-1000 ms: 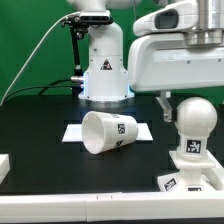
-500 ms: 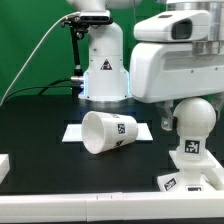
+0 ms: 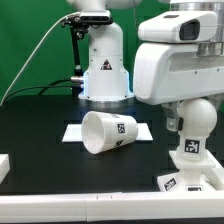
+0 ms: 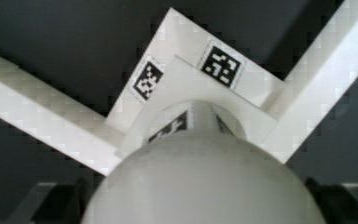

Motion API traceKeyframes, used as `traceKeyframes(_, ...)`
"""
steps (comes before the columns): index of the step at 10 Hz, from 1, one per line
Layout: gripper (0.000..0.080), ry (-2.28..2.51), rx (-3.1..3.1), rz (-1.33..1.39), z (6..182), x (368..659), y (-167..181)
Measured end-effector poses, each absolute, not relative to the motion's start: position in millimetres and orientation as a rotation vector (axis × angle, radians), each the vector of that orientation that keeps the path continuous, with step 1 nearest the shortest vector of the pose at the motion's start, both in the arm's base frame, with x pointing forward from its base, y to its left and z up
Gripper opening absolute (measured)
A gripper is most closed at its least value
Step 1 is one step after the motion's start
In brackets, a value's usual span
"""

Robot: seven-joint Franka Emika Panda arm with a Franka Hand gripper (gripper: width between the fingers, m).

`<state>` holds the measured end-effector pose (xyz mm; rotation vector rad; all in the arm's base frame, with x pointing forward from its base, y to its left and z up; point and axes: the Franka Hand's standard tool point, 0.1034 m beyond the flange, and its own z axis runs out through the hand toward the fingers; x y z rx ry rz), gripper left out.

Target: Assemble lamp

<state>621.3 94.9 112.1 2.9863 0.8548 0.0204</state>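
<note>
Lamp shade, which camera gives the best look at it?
The exterior view. It shows the whole lamp shade lying on its side, with one square tag facing the camera. The wrist view does not show the shade at all; a close-up of the bulb fills its lower middle.

The robot arm (image 3: 178,60) hid part of the bulb (image 3: 200,115) in the exterior view, where the white front rail hid the bottom of the base (image 3: 195,178). The wrist view blurred the bulb, and its edge clipped the gripper (image 4: 185,205), so its grip could not be told.
</note>
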Motion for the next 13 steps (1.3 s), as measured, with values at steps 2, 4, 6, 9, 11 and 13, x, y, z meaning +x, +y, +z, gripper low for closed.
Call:
traceKeyframes(2, 0.0573, 0.729, 3.021, 0.022, 111.9, 621.2, 95.1)
traceKeyframes(4, 0.0573, 0.404, 3.079, 0.104, 112.4, 624.0, 98.2)
traceKeyframes(6, 0.0573, -0.023, 3.103, 0.171, 111.8, 620.9, 98.6)
traceKeyframes(9, 0.0574, -0.919, 3.072, 0.16, 110.9, 620.9, 89.7)
traceKeyframes(11, 0.0574, -1.078, 3.027, 0.15, 110.8, 620.5, 89.9)
traceKeyframes(13, 0.0574, -1.308, 2.945, 0.135, 110.7, 619.9, 90.3)
